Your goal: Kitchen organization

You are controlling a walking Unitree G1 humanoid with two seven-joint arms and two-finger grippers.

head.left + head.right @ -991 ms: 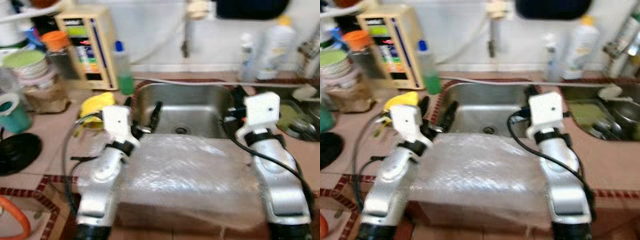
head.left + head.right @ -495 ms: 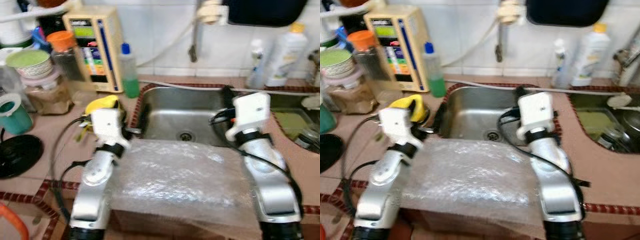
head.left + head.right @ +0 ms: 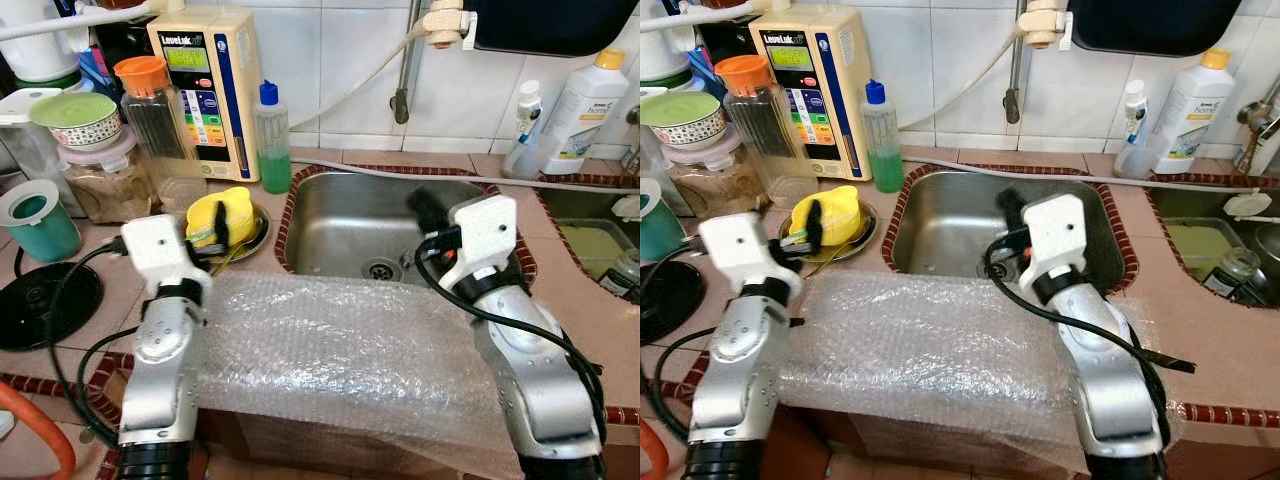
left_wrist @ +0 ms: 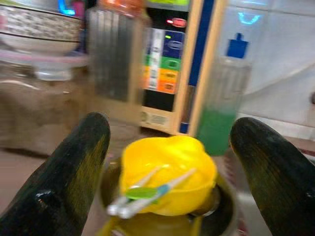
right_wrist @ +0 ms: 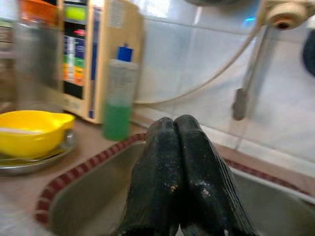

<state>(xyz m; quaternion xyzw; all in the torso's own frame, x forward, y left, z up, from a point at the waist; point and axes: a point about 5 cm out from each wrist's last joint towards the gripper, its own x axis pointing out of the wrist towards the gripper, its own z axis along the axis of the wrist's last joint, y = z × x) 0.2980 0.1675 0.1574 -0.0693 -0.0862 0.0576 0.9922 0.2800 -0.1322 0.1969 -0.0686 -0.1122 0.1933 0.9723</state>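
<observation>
The stainless steel sink [image 3: 380, 225] is taken as the landmark. To its left, the yellow plastic bowl [image 3: 222, 216] on the round metal plate [image 3: 865, 232] is framed by the left gripper [image 4: 170, 162], fingers spread; a centred advance is advised before closing. Over the sink, the right gripper [image 5: 181, 182] is clenched empty. Compared with earlier, the view is sharper and shifted.
</observation>
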